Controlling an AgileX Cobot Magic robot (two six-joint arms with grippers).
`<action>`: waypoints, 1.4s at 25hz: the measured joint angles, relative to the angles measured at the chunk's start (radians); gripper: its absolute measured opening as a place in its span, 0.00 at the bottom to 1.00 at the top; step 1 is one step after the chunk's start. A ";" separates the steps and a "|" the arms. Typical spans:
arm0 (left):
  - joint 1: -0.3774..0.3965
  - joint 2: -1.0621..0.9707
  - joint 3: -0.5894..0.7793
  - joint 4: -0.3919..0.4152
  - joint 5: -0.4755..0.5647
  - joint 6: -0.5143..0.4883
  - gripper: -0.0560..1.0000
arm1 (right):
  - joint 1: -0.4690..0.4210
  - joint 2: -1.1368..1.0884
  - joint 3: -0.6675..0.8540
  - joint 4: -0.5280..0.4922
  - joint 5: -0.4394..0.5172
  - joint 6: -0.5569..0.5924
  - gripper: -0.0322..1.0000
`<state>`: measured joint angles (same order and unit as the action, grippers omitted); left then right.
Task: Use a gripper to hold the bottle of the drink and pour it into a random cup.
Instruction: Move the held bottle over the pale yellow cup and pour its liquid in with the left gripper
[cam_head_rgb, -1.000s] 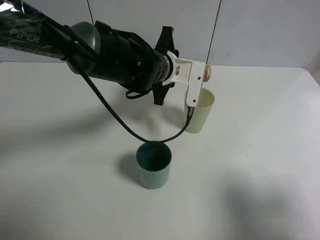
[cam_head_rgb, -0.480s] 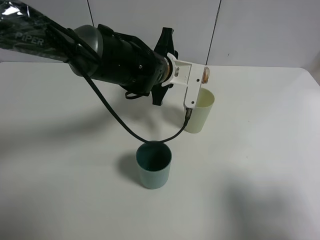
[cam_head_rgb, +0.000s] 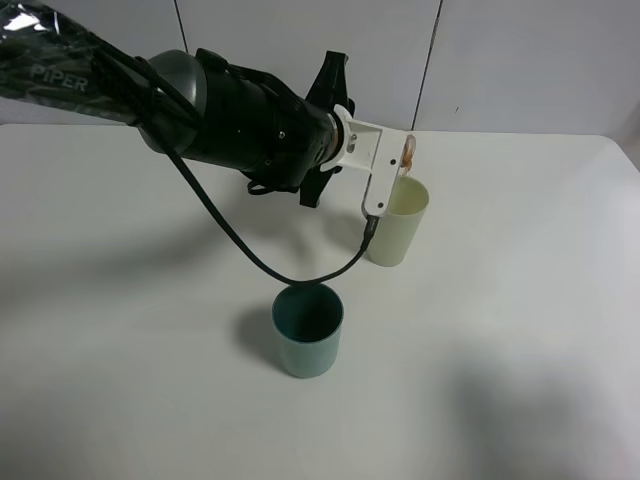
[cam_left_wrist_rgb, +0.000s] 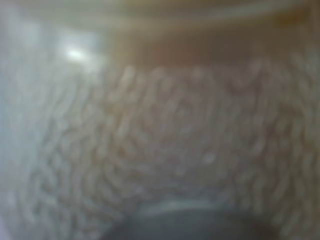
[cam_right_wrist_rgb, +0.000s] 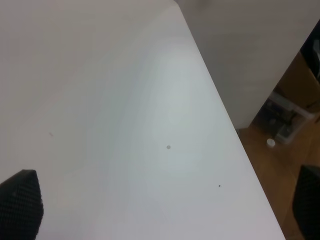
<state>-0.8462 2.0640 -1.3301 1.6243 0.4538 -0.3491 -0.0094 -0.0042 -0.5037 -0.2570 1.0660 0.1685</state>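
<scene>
The bottle of the drink (cam_head_rgb: 411, 150) is tipped over sideways, its brownish end hanging just above the rim of the pale yellow-green cup (cam_head_rgb: 397, 228). My left gripper (cam_head_rgb: 398, 157), a black claw on the black arm, is shut on the bottle and reaches in from the left. In the left wrist view the bottle (cam_left_wrist_rgb: 160, 115) fills the whole blurred picture, with brown liquid along one side. My right gripper (cam_right_wrist_rgb: 165, 210) is away from all this, over bare table, and its dark fingertips (cam_right_wrist_rgb: 21, 204) stand far apart with nothing between them.
A shorter dark teal cup (cam_head_rgb: 308, 335) stands nearer the front, below a black cable (cam_head_rgb: 250, 262) looping down from the arm. The white table (cam_head_rgb: 520, 330) ends at an edge (cam_right_wrist_rgb: 220, 107) beside the right gripper, with floor beyond.
The left wrist has rolled a little further, so the bottle tips more steeply, and its mouth has dropped closer to the yellow-green cup's rim. Both cups stay put.
</scene>
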 joint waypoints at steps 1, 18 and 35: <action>0.000 0.000 0.000 0.000 0.002 0.002 0.37 | 0.000 0.000 0.000 0.000 0.000 0.000 1.00; 0.000 0.000 0.000 0.009 0.010 0.007 0.37 | 0.000 0.000 0.000 0.000 0.000 0.000 1.00; 0.000 0.000 0.000 0.011 0.026 0.051 0.37 | 0.000 0.000 0.000 0.000 0.000 0.000 1.00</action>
<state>-0.8462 2.0640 -1.3301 1.6351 0.4794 -0.2977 -0.0094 -0.0042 -0.5037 -0.2570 1.0660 0.1685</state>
